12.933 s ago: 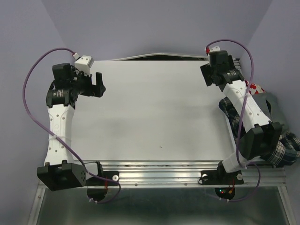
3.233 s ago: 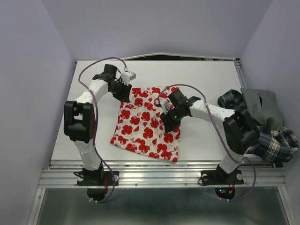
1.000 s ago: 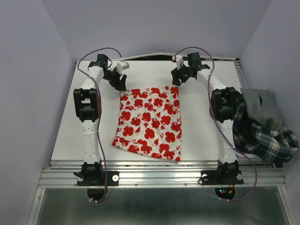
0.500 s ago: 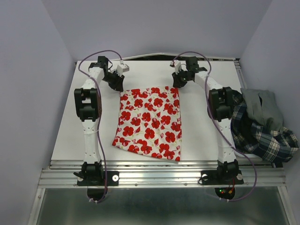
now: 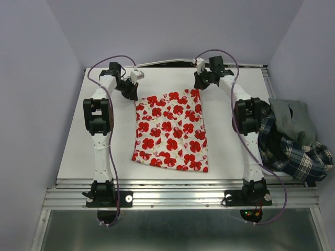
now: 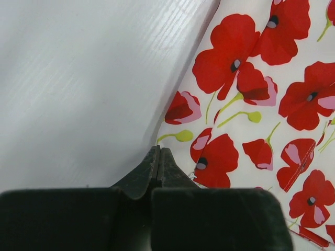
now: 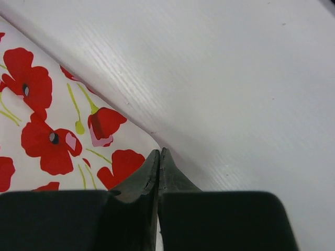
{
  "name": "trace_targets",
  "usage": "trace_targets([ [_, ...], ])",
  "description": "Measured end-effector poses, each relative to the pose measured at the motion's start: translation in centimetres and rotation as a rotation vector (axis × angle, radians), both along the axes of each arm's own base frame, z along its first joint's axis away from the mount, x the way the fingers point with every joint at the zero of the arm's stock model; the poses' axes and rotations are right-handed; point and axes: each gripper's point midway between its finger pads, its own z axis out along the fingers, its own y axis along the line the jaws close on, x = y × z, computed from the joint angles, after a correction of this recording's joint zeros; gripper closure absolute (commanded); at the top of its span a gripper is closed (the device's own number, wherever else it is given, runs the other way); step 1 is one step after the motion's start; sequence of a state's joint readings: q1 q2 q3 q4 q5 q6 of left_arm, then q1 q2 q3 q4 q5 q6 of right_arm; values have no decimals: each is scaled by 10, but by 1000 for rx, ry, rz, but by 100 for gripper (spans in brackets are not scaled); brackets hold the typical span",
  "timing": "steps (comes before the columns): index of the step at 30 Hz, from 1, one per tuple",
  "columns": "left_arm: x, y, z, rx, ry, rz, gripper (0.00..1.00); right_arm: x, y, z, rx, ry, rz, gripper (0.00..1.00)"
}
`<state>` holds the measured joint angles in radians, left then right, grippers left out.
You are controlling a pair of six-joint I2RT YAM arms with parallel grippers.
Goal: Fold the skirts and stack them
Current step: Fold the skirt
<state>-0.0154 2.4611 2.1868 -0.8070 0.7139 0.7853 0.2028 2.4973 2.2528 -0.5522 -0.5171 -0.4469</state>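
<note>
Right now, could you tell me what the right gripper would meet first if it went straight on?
Probably the white table top: the right gripper, shut on a corner of the white cloth skirt with red poppy print, points just past its edge; depth is unclear.

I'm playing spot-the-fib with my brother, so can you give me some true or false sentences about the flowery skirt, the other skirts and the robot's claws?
1. The flowered skirt lies spread flat on the table. True.
2. The left claw and the right claw are wide open. False: both are shut, each pinching a far corner of the flowered skirt.
3. The grey skirt and the plaid skirt lie bunched together at the table's right edge. True.
4. The plaid skirt is folded on top of the flowered skirt. False: it is in the heap at the right, unfolded.
</note>
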Motion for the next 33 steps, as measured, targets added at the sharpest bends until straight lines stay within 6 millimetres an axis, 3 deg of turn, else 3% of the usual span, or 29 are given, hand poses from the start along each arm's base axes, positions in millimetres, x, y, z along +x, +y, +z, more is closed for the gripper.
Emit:
trace_targets([
  [6, 14, -1, 23, -7, -74, 28, 100, 20, -5, 23, 21, -80, -38, 99],
  [12, 26, 0, 81, -4, -219, 42, 100, 25, -7, 33, 19, -107, -58, 99],
  [15, 23, 1, 118, -2, -301, 39, 100, 24, -7, 55, 28, -143, -58, 99],
  [20, -3, 4, 157, 27, -384, 15, 100, 10, -9, 127, 57, -252, -49, 99],
  [22, -17, 6, 162, 41, -393, 1, 100, -4, -9, 155, 73, -291, -35, 99],
  [26, -48, 8, 157, 68, -388, -33, 100, -33, -7, 180, 98, -300, 5, 99],
  [29, -71, 10, 145, 88, -375, -61, 100, -55, -5, 175, 112, -253, 32, 99],
  [33, -102, 13, 129, 119, -371, -102, 100, -97, -2, 139, 118, -123, 61, 99],
])
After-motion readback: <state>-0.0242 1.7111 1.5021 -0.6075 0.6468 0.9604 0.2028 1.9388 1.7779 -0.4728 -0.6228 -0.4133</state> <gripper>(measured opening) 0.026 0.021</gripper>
